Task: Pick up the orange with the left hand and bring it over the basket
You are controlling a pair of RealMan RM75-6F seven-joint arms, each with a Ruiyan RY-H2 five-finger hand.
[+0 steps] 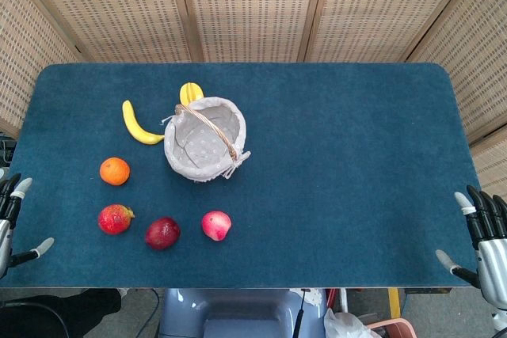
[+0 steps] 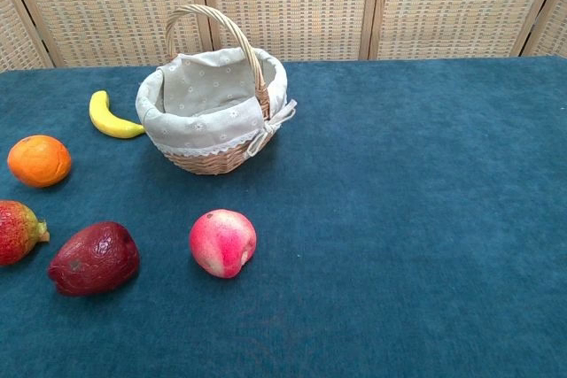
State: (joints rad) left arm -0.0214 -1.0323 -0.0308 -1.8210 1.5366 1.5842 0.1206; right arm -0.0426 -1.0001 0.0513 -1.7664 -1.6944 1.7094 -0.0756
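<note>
Since neither hand has anything in it, both sit back at the near corners of the table [image 1: 356,156], fingers spread wide: the left hand [image 1: 12,219] at one edge, the right hand [image 1: 483,239] at the other, leaving the cloth free. Ahead of the left fingertips and a little inward lies the orange [image 1: 115,171], alone and well apart from them, so the reach looks unobstructed. Beyond it stands the basket [image 1: 173,152], cloth-lined, handle up. Both hands are cut off by the frame in the head view and absent from the chest view, and a ridged yellow fruit hides partly behind the basket.
</note>
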